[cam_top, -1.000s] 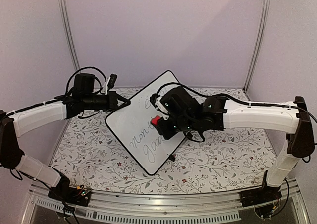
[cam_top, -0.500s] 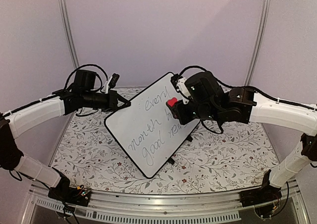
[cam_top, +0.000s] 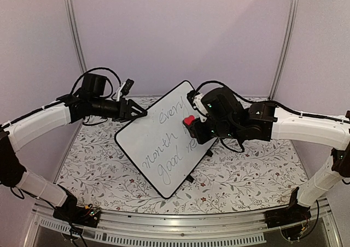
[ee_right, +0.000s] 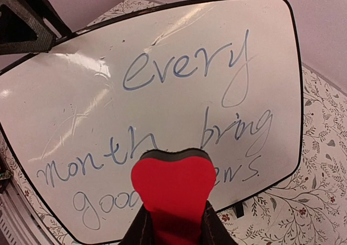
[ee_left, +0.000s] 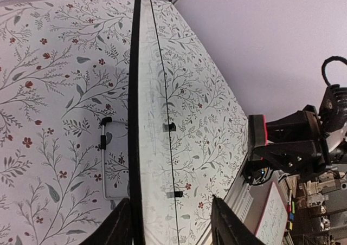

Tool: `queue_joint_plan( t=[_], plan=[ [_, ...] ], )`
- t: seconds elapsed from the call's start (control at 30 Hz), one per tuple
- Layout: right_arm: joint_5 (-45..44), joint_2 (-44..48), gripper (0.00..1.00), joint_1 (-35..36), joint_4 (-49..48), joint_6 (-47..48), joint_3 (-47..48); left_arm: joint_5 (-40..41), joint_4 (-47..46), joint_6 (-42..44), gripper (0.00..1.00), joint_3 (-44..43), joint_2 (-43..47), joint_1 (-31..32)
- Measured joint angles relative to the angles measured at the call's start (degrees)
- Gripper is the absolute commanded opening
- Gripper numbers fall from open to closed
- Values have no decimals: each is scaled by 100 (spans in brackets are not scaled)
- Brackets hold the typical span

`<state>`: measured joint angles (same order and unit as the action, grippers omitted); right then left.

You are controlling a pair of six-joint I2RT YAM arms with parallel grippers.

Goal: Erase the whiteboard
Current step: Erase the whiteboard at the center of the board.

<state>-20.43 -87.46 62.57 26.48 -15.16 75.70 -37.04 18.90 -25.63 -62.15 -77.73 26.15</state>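
Whiteboard (cam_top: 143,143) sits around the middle of the floral bench (cam_top: 246,170), turned on a diagonal, with one corner pointing to the far wall and one toward me. It is propped at a tilt on small black feet. On my right wrist feed I read grey-blue handwriting (ee_right: 184,71): "every month bring good news", the last line partly covered. My left claw (cam_top: 138,115) is midway along the board's upper-left edge. Its fingers (ee_left: 122,226) straddle the black frame edge-on, jaws apart, not clamped. My right claw (cam_top: 192,128) is closed on a red eraser (ee_right: 172,185), held in front of the board's right side. I can't tell whether the eraser touches the surface.
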Motion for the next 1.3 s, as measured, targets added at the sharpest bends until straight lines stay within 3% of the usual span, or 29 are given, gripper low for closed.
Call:
queue_joint_plan(
  t=[0.2, 0.4, 0.6, 0.77, 0.87, 1.07, 1.2, 1.3],
  plan=[
    [2, 0, 8, 0, -22, -52, -52, 26, -35, -11, 67, -293, -313, 0],
    [17, -85, 9, 0, -125, 2, 11, 166, -61, -17, 70, -743, -872, -2],
    [225, -632, 9, -9, -289, 487, 457, 138, -146, -11, 56, -1005, -1351, -17],
    [472, -1064, 9, -87, -295, 901, 1128, -20, -295, -42, 36, -1001, -1392, -26],
    [586, -1270, 9, -162, -295, 1032, 1478, -94, -361, -92, 30, -1001, -1394, -31],
    [881, -1698, 9, -457, -284, 1119, 1878, -190, -297, -105, 26, -1163, -1598, -33],
    [1064, -1816, 9, -723, -114, 1108, 1934, -223, -210, -90, 11, -1373, -1803, -33],
    [1104, -1847, 9, -846, 22, 1130, 2050, -243, -192, -96, 7, -1460, -1919, -33]
  ],
)
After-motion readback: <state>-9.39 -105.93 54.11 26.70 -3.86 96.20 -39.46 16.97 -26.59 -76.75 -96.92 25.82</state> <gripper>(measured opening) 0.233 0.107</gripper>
